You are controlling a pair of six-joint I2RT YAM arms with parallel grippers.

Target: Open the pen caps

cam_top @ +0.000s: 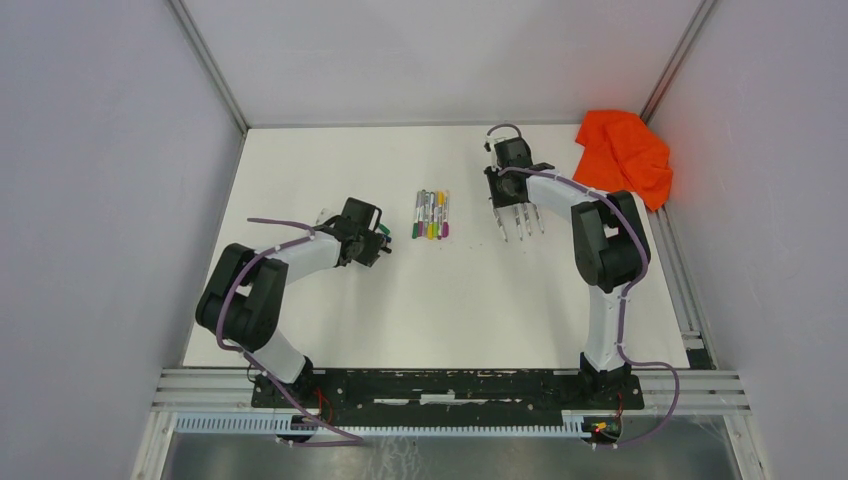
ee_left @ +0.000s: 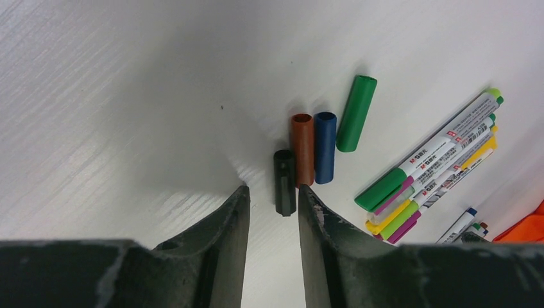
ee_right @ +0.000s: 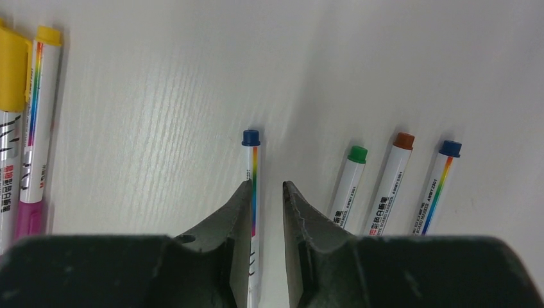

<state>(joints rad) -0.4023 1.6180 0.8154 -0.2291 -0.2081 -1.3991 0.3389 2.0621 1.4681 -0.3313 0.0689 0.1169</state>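
White bench [cam_top: 330, 300] holds sorted groups, I judge to keep parts apart. My left fingers [ee_left: 218, 237] stand spread around the black cap [ee_left: 285, 183] beside loose pen caps [ee_left: 314, 147]. My right fingers [ee_right: 224, 244] are spread astride a blue-tipped barrel [ee_right: 253, 173]. The capped pens [cam_top: 431, 214] lie mid-frame.

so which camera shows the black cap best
Left wrist: the black cap lies close, its near end between the fingertips of the left gripper. Too small to tell from the top view; the right wrist misses it.

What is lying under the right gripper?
A blue-ended pen lies on the table under the right gripper. Its lower barrel shows between the fingers, and the other end can be seen in the top view.
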